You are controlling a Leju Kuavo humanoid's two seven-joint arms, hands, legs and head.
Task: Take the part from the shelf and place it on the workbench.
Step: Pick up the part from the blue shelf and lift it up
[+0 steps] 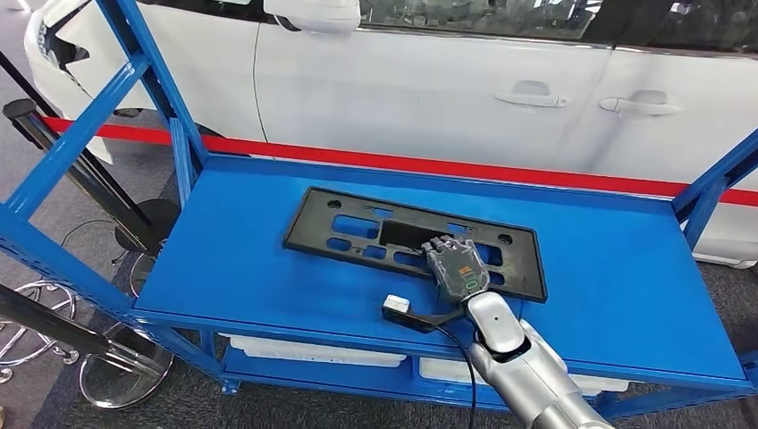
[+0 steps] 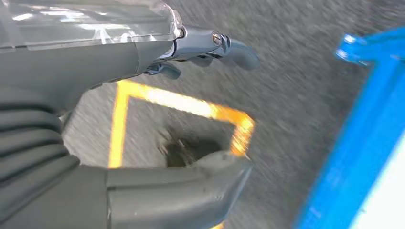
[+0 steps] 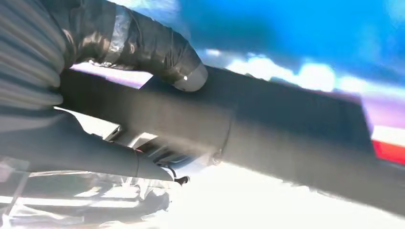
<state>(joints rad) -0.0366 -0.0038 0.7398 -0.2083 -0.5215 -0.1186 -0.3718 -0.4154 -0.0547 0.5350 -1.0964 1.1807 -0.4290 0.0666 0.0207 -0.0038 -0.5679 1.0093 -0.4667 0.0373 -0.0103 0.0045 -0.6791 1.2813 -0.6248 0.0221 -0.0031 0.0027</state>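
Note:
The part (image 1: pixel 357 228) is a flat black rectangular frame with cut-outs, held up above the top deck of the blue shelf (image 1: pixel 241 259). My right hand (image 1: pixel 456 266) sits over the part's near edge, right of its middle. In the right wrist view the thumb (image 3: pixel 157 47) presses on one face of the black part (image 3: pixel 286 124) and darker fingers (image 3: pixel 95 162) curl under the other, so the hand grips it. My left hand (image 2: pixel 67 71) hangs over the floor, fingers apart, holding nothing.
A white car (image 1: pixel 429 80) and a red barrier band (image 1: pixel 375 161) stand just behind the shelf. Blue uprights (image 1: pixel 156 80) rise at the shelf's corners. Black stanchion posts (image 1: pixel 80 170) stand at the left. White bins (image 1: pixel 313 350) sit on the lower deck. Yellow floor marking (image 2: pixel 119 124) lies beneath the left hand.

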